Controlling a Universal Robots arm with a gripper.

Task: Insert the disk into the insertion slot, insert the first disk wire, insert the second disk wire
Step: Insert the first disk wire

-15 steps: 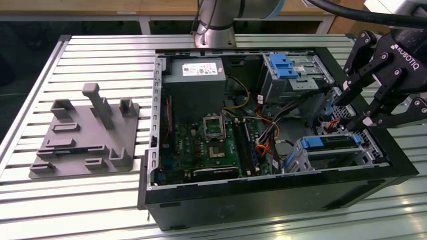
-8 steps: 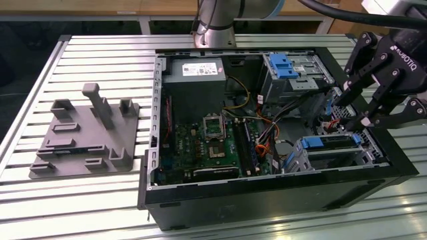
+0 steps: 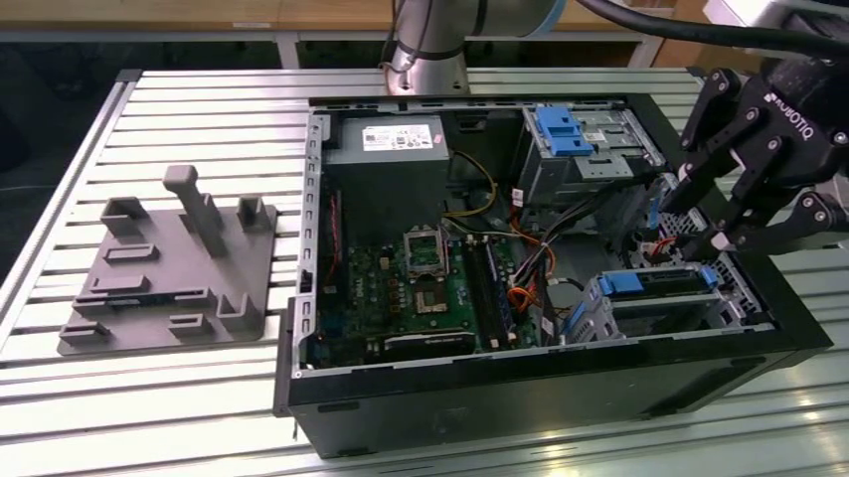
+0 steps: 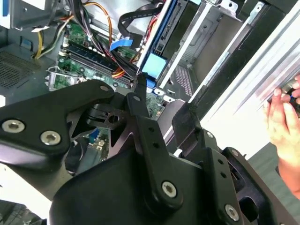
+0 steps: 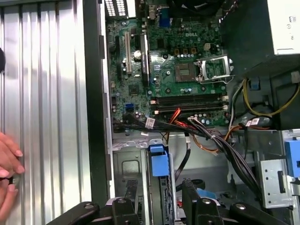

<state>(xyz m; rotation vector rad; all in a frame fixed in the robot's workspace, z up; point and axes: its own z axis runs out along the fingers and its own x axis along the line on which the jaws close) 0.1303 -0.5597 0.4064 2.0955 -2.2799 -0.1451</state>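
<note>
The disk (image 3: 659,281), silver-grey in a bright blue carrier, sits inside the insertion slot (image 3: 621,320), a small silver cage at the case's corner on the exterior view's right. In the first wrist view the disk (image 5: 158,161) shows edge-on, with the cage wall (image 5: 127,164) beside it. My gripper (image 3: 698,233) hangs just above the disk's far end, open. Its two black fingers (image 5: 129,202) stand apart on either side of the blue carrier, touching nothing that I can see. A loose black cable (image 5: 186,159) curves down close to one finger. The blue tab (image 4: 153,65) lies just past a fingertip.
The open computer case (image 3: 531,383) holds a motherboard (image 3: 438,288), a power-supply box (image 3: 388,139), a taller bay with a blue latch (image 3: 564,129) and a bundle of black and orange wires (image 5: 211,140). A grey fixture (image 3: 173,268) lies on the slatted table. A person's hand (image 5: 7,161) rests outside the case.
</note>
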